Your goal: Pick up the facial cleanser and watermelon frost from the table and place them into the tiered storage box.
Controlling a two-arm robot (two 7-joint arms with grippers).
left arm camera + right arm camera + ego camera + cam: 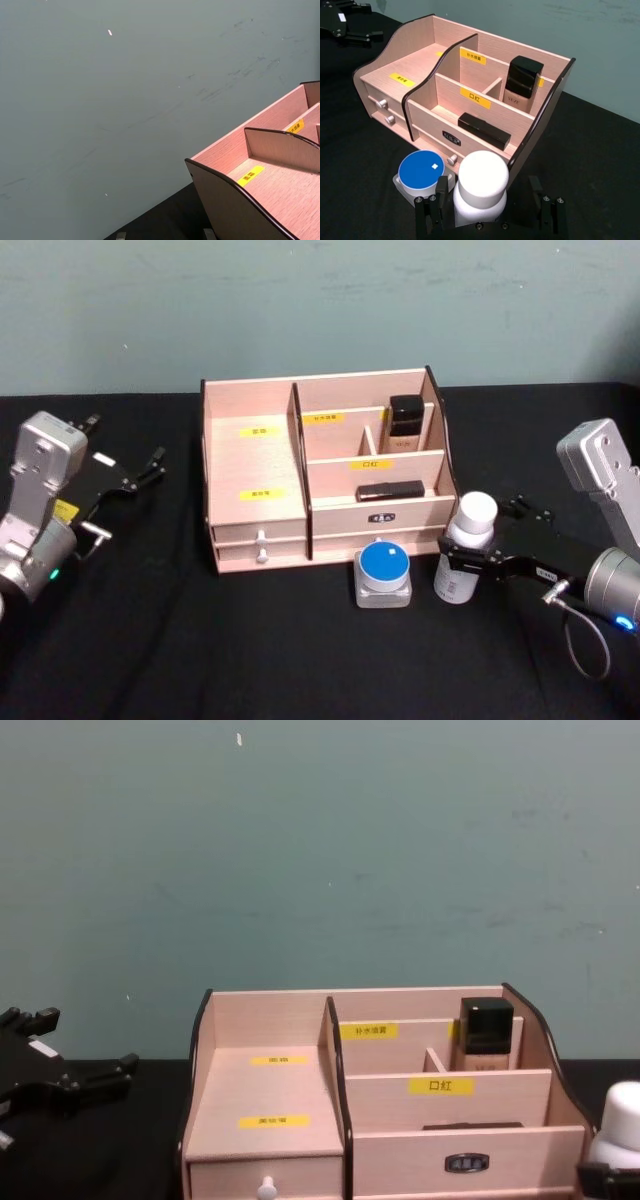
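The tiered storage box (255,465) stands mid-desk, toward the far edge, on the black desk (300,660). It carries several small yellow labels. The one on the divider of the right front tier (475,97) reads "口红". The other labels are too small to make out. A small dark plate (382,518) on the right-hand drawer front also bears writing that cannot be read.

In the box's right rear compartment a beige bottle with a square black cap (522,82) stands upright; the lettering on its body is too faint to read. In the "口红" tier a slim black box (484,131) lies flat, lengthwise along the front wall. The left side has 1 flat open shelf with 2 yellow labels, above 2 drawers with white knobs (262,537).

A blue-lidded jar (384,575) with a clear square body stands on the desk just in front of the box's right half, toward the near edge. Just beside it, off the box's front right corner, a white-capped bottle (468,540) stands upright on the desk.

The right gripper (468,562) reaches in from the desk's right edge, and its jaws straddle this bottle below the cap. In the right wrist view 1 jaw sits close against the bottle and a gap shows at the other, so they are spread rather than clamped.

The left gripper (152,466) hangs near the desk's left edge, well apart from the box, with its jaws parted and nothing between them.
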